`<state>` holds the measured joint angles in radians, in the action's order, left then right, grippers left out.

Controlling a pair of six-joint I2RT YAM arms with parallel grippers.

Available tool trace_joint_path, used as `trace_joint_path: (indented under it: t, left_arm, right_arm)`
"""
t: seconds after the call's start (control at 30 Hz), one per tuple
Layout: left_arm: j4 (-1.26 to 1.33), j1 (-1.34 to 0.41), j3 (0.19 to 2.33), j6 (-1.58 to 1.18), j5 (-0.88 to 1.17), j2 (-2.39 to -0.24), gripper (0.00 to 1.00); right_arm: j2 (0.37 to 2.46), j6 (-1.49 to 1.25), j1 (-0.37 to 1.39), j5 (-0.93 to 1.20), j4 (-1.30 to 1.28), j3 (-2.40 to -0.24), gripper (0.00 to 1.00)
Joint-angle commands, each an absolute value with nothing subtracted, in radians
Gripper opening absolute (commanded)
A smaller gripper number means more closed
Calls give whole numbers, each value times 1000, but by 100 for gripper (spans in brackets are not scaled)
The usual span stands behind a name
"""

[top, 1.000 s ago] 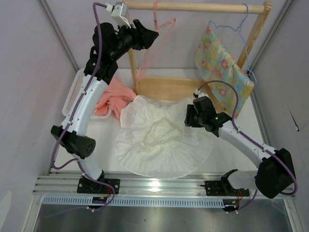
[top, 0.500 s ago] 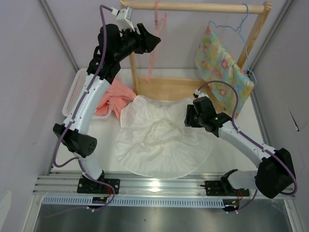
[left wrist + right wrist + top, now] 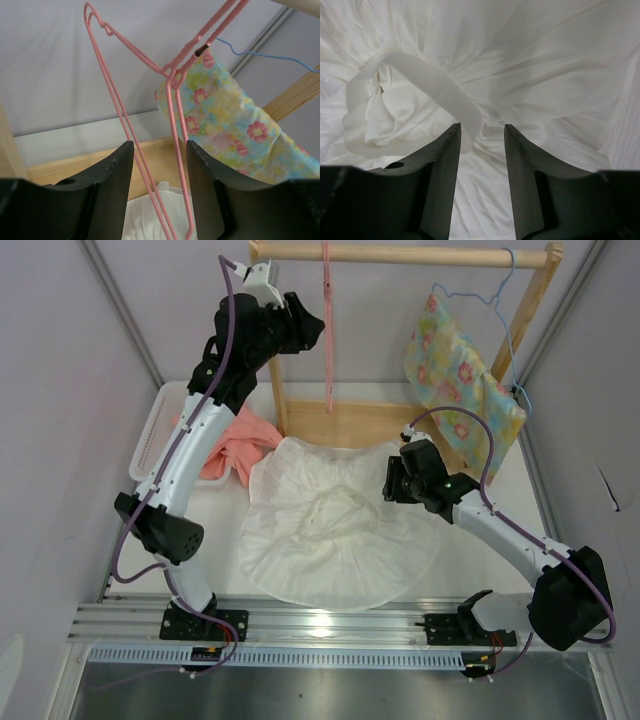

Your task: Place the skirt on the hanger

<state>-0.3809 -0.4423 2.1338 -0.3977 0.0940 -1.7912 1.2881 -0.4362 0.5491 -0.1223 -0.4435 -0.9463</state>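
The white ruffled skirt (image 3: pixel 335 525) lies spread flat on the table, its gathered waistband (image 3: pixel 420 85) bunched at the centre. The pink wire hanger (image 3: pixel 328 350) hangs from the wooden rail, edge-on to the top camera. My left gripper (image 3: pixel 316 328) is raised beside it and open. In the left wrist view the hanger's wires (image 3: pixel 172 85) run between the spread fingers (image 3: pixel 112 190) without being clamped. My right gripper (image 3: pixel 392 480) is open and empty, low over the skirt's right side. Its jaws (image 3: pixel 482 132) point at the waistband.
A wooden rack (image 3: pixel 400 254) stands at the back. A light blue hanger (image 3: pixel 490 295) on it carries a yellow floral cloth (image 3: pixel 460 370). Salmon-pink clothes (image 3: pixel 235 445) lie left of the skirt partly in a white basket (image 3: pixel 155 430).
My left arm has lowered. The pink hanger has turned from slanted and leaning left to hanging straight down. The right arm has not moved.
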Motion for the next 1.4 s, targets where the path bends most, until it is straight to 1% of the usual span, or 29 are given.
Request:
trace_joint_path:
  t: [0.0, 0.2, 0.57, 1.07, 1.23, 1.37]
  left_arm:
    - [-364, -448, 2167, -371, 61, -1784, 51]
    - [-383, -453, 2194, -364, 67, -1818, 49]
    - [-377, -466, 2218, -376, 74, -1844, 49]
    - [-341, -491, 2210, -379, 83, -1825, 48]
    - [-379, -505, 2282, -382, 48, -1864, 49]
    - [-402, -509, 2298, -384, 25, -1888, 48]
  right_arm:
    - [1272, -436, 545, -123, -426, -942, 45]
    - [1270, -434, 543, -127, -431, -939, 45]
    - [1264, -430, 538, -130, -436, -934, 45]
    - [1264, -428, 532, -121, -430, -927, 45]
    - [1264, -428, 532, -123, -433, -925, 45]
    - [1259, -426, 528, -123, -431, -922, 45]
